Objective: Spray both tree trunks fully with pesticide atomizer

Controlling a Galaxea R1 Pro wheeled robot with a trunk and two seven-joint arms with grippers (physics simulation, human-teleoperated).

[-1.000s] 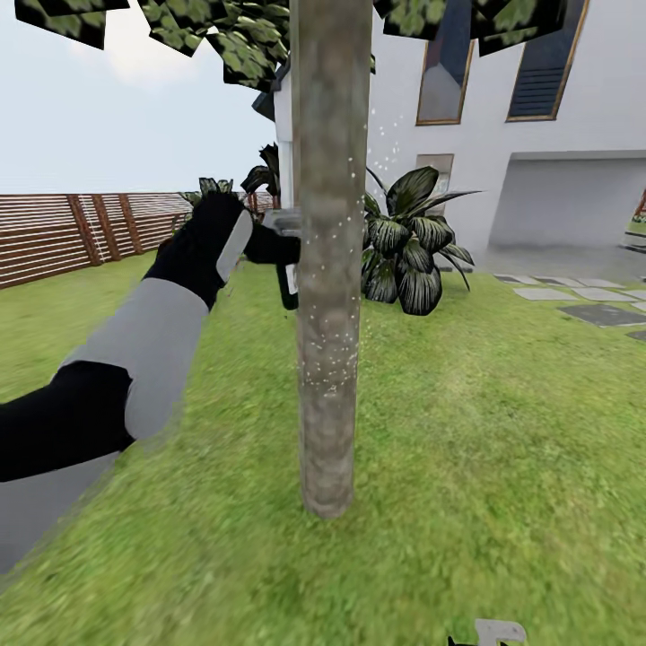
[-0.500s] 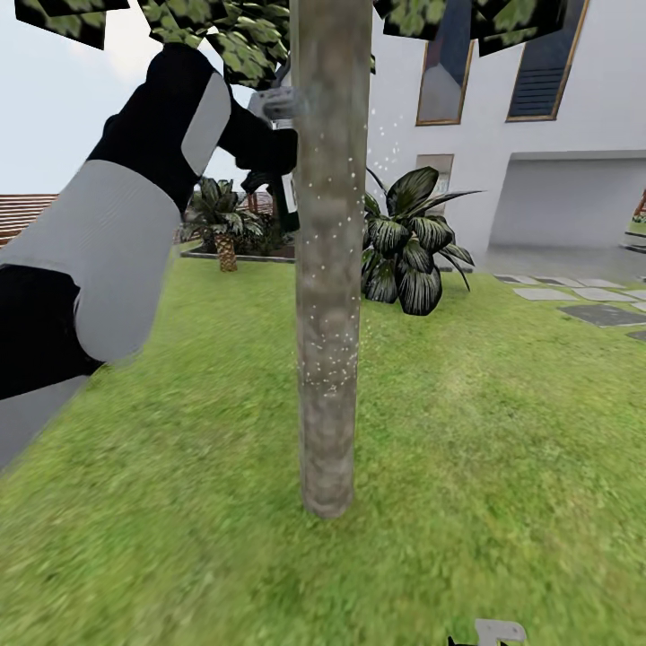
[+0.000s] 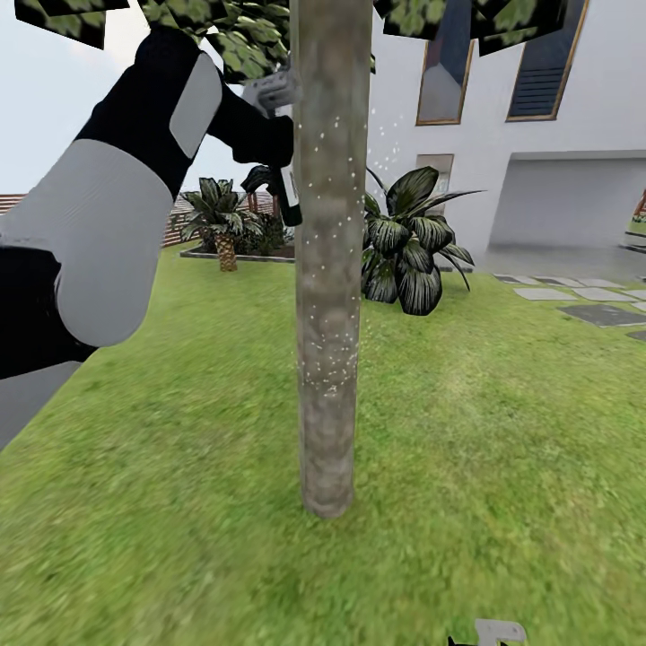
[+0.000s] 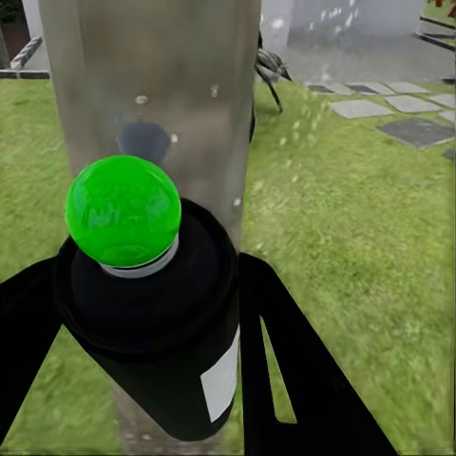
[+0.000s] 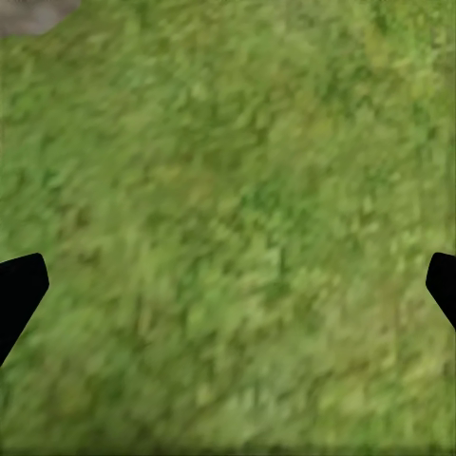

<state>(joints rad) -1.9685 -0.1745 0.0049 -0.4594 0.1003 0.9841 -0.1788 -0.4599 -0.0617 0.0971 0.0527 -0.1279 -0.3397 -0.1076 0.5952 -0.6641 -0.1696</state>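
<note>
**Entry: atomizer held high against the tree trunk**

- Left gripper (image 4: 142,313): both fingers pinch the pesticide atomizer (image 4: 157,323) by its dark body, white label outward and green dot on top. The arm is raised so the nozzle sits just beside the upper tree trunk (image 3: 330,269), judged to reach bark not yet wetted.
- Tree trunk: pale, mottled, upright; white droplets speckle its middle and upper part. The base looks bare, so coverage seems partial.
- Right gripper (image 5: 228,285): fingers spread wide, holding nothing, hanging low over the grass.
- Ground: green lawn (image 3: 502,431), grey paving stones (image 3: 574,301) to the right.
- Surroundings: white house (image 3: 538,135), striped-leaf plant (image 3: 408,238), slatted fence (image 3: 11,203).
</note>
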